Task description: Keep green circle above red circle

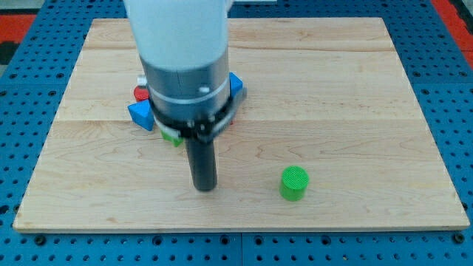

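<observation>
Camera view, the only one. Wooden board (332, 89) fills most of the frame, blue pegboard surround (458, 111) outside all four edges.

Open room: the view's right half of the board is bare wood except for the green circle (294, 182), a short cylinder standing alone toward the view's bottom, right of centre. It sits near the board's bottom edge but not on it, with bare wood all round. Top strip of the board is free, left strip too. Bottom-left corner free.

Clutter: a tight cluster at left of centre, mostly hidden under the arm. Showing: blue block (140, 114) on the cluster's left, angular, shape unclear; red block (140, 93) just above it, only a sliver, shape cannot be told, so cannot confirm it is the red circle; another blue block (236, 85) poking out on the arm's right side; a small green block (171, 137) at the cluster's bottom edge, partly under the collar, shape not readable. Whether these touch each other is hidden.

Arm: white body (177, 33) comes down from the view's top, grey collar (188, 92) below it, then the dark rod (201, 159) pointing straight down. No jaws on this tool, just the bare rod, holding nothing. My tip (204, 187) rests on bare wood below the cluster, apart from it, and well to the left of the green circle, roughly level with it. Tip touches no block.

Green circle lies below the red block in the view and off to its right.
</observation>
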Tool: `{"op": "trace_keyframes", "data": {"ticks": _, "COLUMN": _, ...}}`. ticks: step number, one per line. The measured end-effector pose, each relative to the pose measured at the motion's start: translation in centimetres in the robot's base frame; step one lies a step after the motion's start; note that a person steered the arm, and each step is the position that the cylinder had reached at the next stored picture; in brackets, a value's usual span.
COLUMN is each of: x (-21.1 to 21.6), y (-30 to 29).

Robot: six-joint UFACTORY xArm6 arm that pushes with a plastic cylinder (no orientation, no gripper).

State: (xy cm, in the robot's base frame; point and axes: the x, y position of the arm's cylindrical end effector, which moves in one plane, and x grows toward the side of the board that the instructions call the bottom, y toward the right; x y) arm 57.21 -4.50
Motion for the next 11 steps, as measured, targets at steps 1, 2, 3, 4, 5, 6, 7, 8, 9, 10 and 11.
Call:
{"op": "trace_keyframes", "data": {"ticks": 1, "x": 2.6, "y": 4.6}}
{"op": "trace_keyframes", "data": {"ticks": 2, "x": 1.2, "y": 12.3}}
{"op": "trace_keyframes", "data": {"ticks": 3, "x": -1.0, "y": 14.9}}
{"op": "trace_keyframes", "data": {"ticks": 4, "x": -4.9, "y": 14.8}}
{"op": "trace_keyframes", "data": {"ticks": 5, "x": -8.5, "y": 15.6}}
{"op": "trace_keyframes", "data": {"ticks": 6, "x": -12.7, "y": 15.9}}
{"op": "trace_keyframes", "data": {"ticks": 7, "x": -17.0, "y": 15.9}}
{"op": "trace_keyframes", "data": {"ticks": 8, "x": -20.6, "y": 16.2}}
{"op": "trace_keyframes", "data": {"ticks": 9, "x": -23.1, "y": 21.3}}
{"op": "trace_keyframes", "data": {"ticks": 10, "x": -24.0, "y": 17.6}}
{"op": "trace_keyframes", "data": {"ticks": 11, "x": -23.4, "y": 12.8}}
